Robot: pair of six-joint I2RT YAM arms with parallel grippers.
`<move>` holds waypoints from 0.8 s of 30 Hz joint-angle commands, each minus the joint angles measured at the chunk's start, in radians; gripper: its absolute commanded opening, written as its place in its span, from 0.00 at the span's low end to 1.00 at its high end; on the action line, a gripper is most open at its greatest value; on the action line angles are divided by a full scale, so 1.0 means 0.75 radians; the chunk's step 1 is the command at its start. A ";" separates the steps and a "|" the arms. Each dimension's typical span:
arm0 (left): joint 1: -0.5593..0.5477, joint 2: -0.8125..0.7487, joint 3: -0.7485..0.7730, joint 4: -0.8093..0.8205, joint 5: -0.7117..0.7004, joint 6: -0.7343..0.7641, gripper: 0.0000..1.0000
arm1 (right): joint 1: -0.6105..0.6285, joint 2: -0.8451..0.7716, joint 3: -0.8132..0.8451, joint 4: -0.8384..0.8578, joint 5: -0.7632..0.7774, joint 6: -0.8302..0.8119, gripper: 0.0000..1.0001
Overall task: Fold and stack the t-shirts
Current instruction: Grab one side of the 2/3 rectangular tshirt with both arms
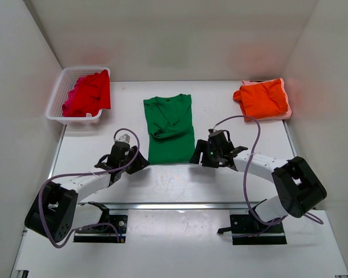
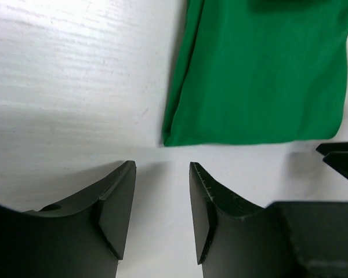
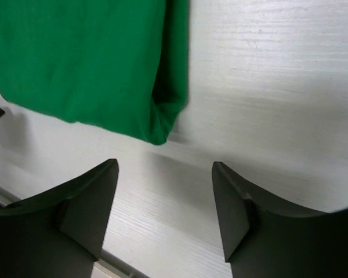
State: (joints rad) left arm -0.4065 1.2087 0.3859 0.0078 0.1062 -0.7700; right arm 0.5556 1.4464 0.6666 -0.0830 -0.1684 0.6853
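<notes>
T-shirt, green, lies between left pincer and right pincer.

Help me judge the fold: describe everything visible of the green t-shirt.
The green t-shirt is soft bright cloth, folded lengthwise into a narrow strip, collar at the far end, rumpled across its middle. It lies flat on the white table; the left gripper and right gripper, both open, sit just off its near corners.

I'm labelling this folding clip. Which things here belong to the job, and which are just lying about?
Job:
green t-shirt, lying mid-table
orange t-shirt, folded at the far right
red and magenta t-shirts, heaped in the white basket

Just there:
white basket itself
table
</notes>
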 commanded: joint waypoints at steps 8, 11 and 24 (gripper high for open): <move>-0.084 0.155 0.023 0.218 -0.178 -0.204 0.56 | 0.057 0.080 -0.011 0.213 0.171 0.246 0.57; -0.104 0.215 0.029 0.257 -0.229 -0.251 0.56 | 0.071 0.131 -0.003 0.237 0.192 0.281 0.55; -0.147 0.068 0.018 -0.040 -0.082 -0.115 0.00 | 0.224 0.023 0.021 -0.040 0.186 0.164 0.00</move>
State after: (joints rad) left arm -0.4980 1.3792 0.4191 0.1738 -0.0109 -0.9173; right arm 0.6701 1.5589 0.6884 0.0238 -0.0418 0.8536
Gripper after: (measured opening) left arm 0.025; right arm 0.031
